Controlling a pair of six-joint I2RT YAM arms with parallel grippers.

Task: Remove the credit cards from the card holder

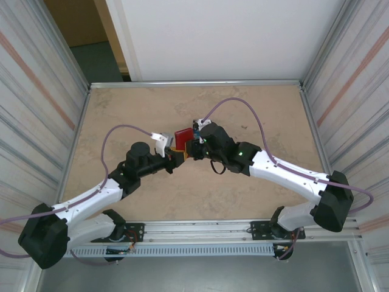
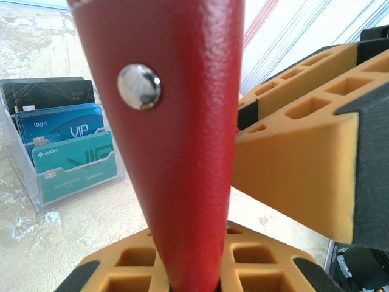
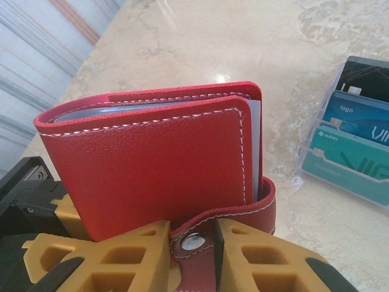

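Wallet (image 3: 152, 164): red, folded shut, upright at mid-tabletop between the two claws; white stitching along the edges, pale sleeve edges peeking out at the open side.
Tab (image 3: 200, 243): curling out from the wallet's lower edge, metal snap showing.
Left claw (image 2: 188, 274): pressed onto the wallet, one orange finger on either face, reaching in from the left.
Right claw (image 3: 191, 258): drawn narrow, closing on the tab on both sides of the snap, reaching in from the right.
Cards (image 2: 64, 137): blue, teal and dark navy, tiered upright in a clear stand, dark ones at the back.
Stand (image 2: 58, 204): on the tabletop, just beyond the wallet toward the far right, apart from both claws.
Tabletop (image 1: 243, 201): beige, marbled, pale striped walls to left and right.
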